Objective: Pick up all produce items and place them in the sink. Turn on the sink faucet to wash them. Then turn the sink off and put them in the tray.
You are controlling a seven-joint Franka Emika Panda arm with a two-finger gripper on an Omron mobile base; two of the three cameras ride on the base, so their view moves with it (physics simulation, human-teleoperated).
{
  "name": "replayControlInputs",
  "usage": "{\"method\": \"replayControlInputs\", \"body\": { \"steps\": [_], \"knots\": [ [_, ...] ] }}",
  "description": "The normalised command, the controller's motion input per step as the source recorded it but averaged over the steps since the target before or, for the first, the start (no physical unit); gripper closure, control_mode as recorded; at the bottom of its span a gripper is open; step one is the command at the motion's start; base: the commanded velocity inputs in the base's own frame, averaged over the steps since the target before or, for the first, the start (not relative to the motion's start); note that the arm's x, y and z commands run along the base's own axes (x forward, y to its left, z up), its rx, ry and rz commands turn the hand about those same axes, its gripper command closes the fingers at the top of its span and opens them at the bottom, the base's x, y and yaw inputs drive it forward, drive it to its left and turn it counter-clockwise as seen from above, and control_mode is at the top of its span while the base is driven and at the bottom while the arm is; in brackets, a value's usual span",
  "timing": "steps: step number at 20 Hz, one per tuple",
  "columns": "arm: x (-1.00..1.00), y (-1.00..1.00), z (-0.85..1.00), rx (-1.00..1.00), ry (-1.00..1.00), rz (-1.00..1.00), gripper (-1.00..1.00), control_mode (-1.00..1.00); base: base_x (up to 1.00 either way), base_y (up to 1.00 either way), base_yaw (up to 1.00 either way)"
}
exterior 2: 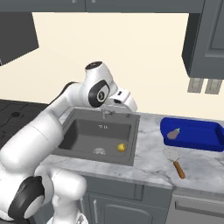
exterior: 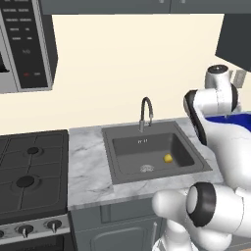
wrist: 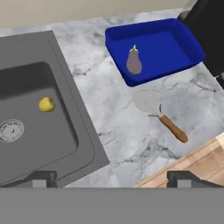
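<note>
I see the eggplant (wrist: 134,62) lying in the blue tray (wrist: 175,52), near its left end in my hand view, stem pointing toward the tray's far rim. From the right base view the same eggplant (exterior 2: 173,134) sits at the tray's (exterior 2: 201,135) end nearest the sink. The yellow fruit (wrist: 46,104) is down on the floor of the sink (wrist: 65,144), just beside the round drain (wrist: 10,130) and not touching it. In the left base view the fruit (exterior: 168,158) rests toward the right of the basin (exterior: 122,157), and the right base view puts it (exterior 2: 121,148) near the basin's (exterior 2: 76,135) front right corner.

The faucet (exterior: 146,112) stands at the back rim of the sink, its arched neck curving over the basin. I can't make out any water.

On the marble counter (wrist: 113,127), between the tray and the counter's front edge, lies a small round-headed utensil with a wooden handle (wrist: 161,116), just beside the tray but apart from it. A strip of wood-coloured surface (wrist: 197,168) shows at the lower right of my hand view.

The jaws stand wide open with nothing between them; the gripper (wrist: 112,177) looks down over the counter between sink and tray. A stove (exterior: 29,171) sits to the left of the sink, with a microwave (exterior: 24,44) hanging above it.
</note>
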Motion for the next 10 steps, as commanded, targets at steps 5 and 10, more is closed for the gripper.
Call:
{"method": "replayControlInputs", "body": {
  "steps": [5,10],
  "knots": [
    [-0.27,0.19,-0.31,0.04,0.03,0.02,-1.00,-1.00,0.00,0.00,0.00],
    [0.00,0.14,-0.44,0.04,0.00,0.04,-1.00,-1.00,0.00,0.00,0.00]
  ]
}}
